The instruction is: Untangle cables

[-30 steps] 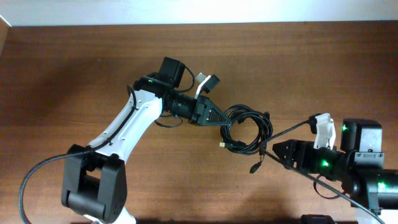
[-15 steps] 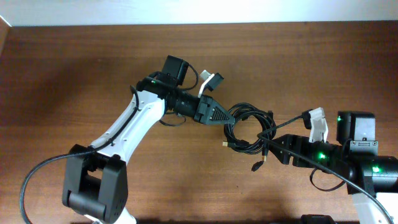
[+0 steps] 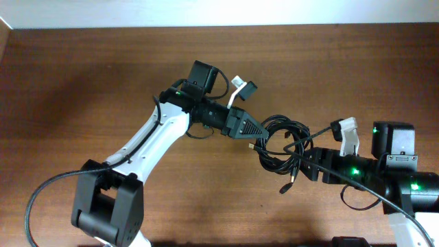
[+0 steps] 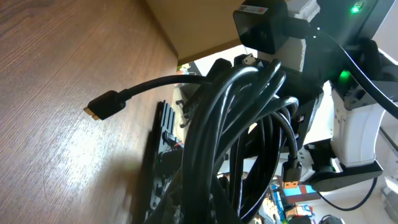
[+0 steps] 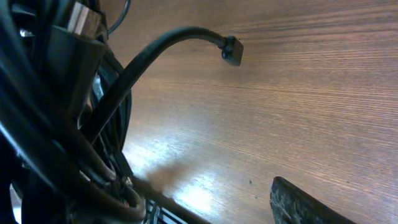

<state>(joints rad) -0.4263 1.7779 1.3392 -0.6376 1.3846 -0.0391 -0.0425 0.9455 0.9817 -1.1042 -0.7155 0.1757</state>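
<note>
The cables [image 3: 281, 142] are a black coiled bundle hanging just above the middle of the table, with a gold plug end [image 3: 285, 186] dangling below. My left gripper [image 3: 259, 132] is shut on the bundle's left side; in the left wrist view the cables [image 4: 239, 124] fill the space past its fingers and one plug [image 4: 102, 106] sticks out left. My right gripper [image 3: 306, 162] stands open at the bundle's right edge. In the right wrist view the cables [image 5: 68, 124] crowd its left finger [image 5: 158, 208], bare wood shows between the fingers, and a plug [image 5: 232, 51] arcs above.
The brown wooden table [image 3: 82, 89] stretches left and behind the arms. A white wall strip [image 3: 206, 10] borders its far edge. The right arm's base [image 3: 411, 185] stands at the lower right, the left arm's base [image 3: 106, 206] at the lower left.
My left gripper has carried the bundle to the right and slightly up. My right gripper moved left to the bundle's right edge, then held still, staying open.
</note>
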